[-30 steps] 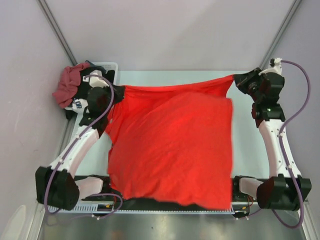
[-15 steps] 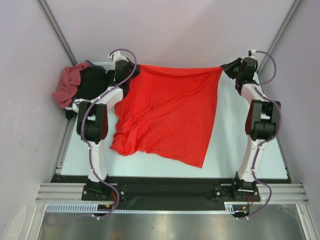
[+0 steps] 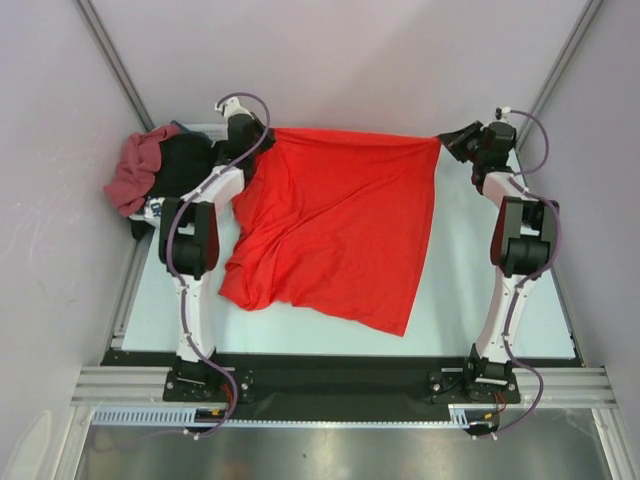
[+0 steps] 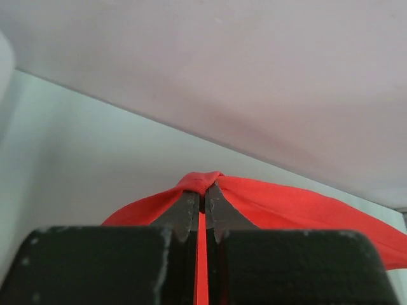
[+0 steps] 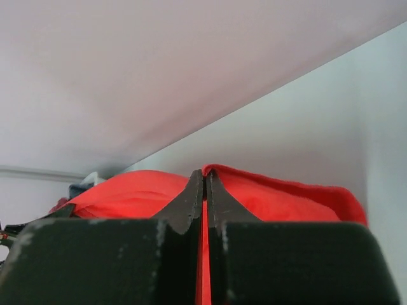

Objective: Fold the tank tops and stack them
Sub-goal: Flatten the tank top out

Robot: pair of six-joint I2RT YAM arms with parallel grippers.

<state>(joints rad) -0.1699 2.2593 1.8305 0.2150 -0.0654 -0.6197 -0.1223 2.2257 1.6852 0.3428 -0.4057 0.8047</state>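
The bright red tank top [image 3: 335, 230] lies spread on the desk [image 3: 470, 290], its far edge drawn taut at the back. The left jaws are pinched shut on one far corner and the right jaws on the other. This looks like the laying-out step before folding. Next, I judge, both must keep hold and lift the top, as the rumpled near-left part needs smoothing. The maroon tank top [image 3: 130, 170] sits heaped at far left beside black garments [image 3: 185, 165].

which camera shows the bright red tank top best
The top external view: the whole bright red tank top lies spread across the table. Each wrist view shows only a small pinched bit of its edge.
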